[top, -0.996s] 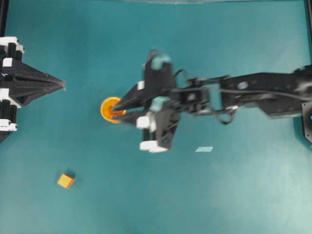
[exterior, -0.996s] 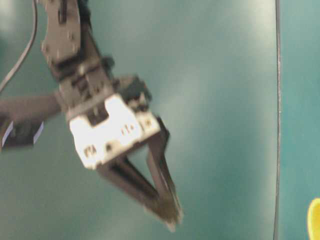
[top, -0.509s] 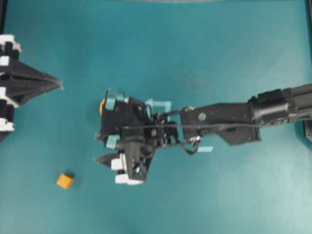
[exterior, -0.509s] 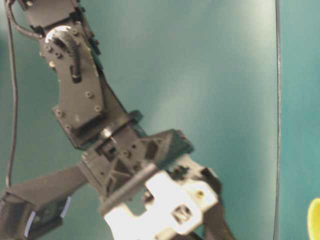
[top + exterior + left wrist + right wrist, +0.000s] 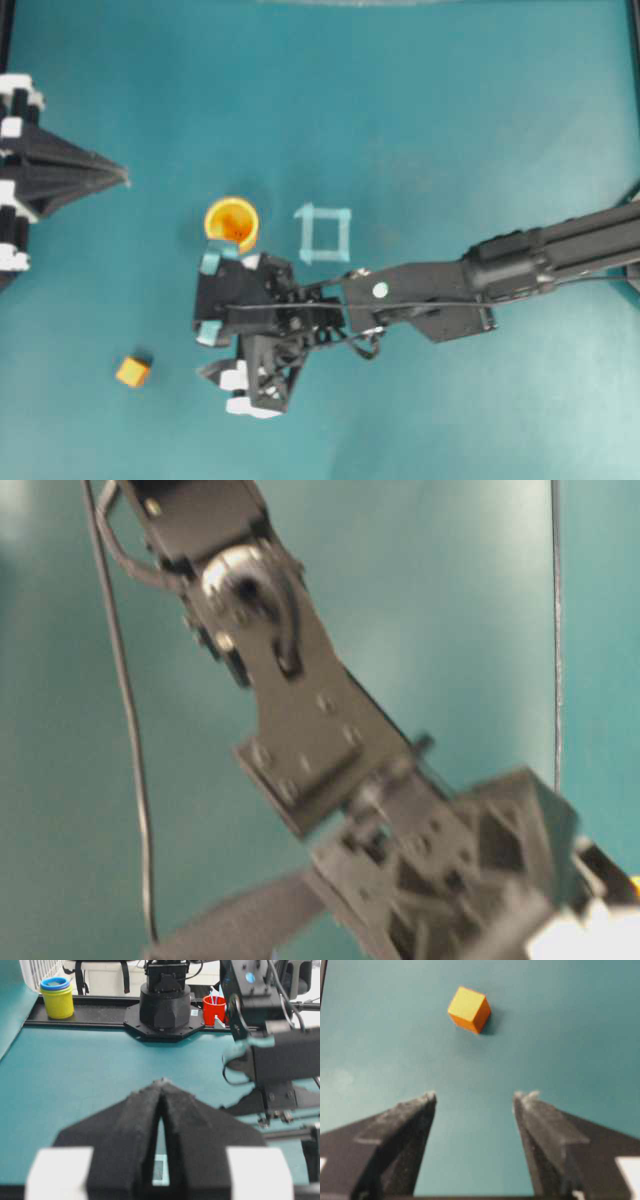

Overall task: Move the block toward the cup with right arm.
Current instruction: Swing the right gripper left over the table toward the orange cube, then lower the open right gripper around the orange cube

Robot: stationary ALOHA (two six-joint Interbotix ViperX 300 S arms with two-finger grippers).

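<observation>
The block (image 5: 469, 1008) sits on the teal table (image 5: 450, 120), out in front of the right tool (image 5: 475, 1097) and not touching it. The tool's two tips are spread wide with nothing between them. The cup (image 5: 232, 222) stands just beside the tool. The left tool (image 5: 161, 1085) is pressed together.

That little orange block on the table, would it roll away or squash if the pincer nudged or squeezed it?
The block has flat faces and sharp corners, so it would probably slide, not roll. Its crisp edges suggest it is stiff. Being small, it is likely light and may twist when pushed off-centre.
</observation>
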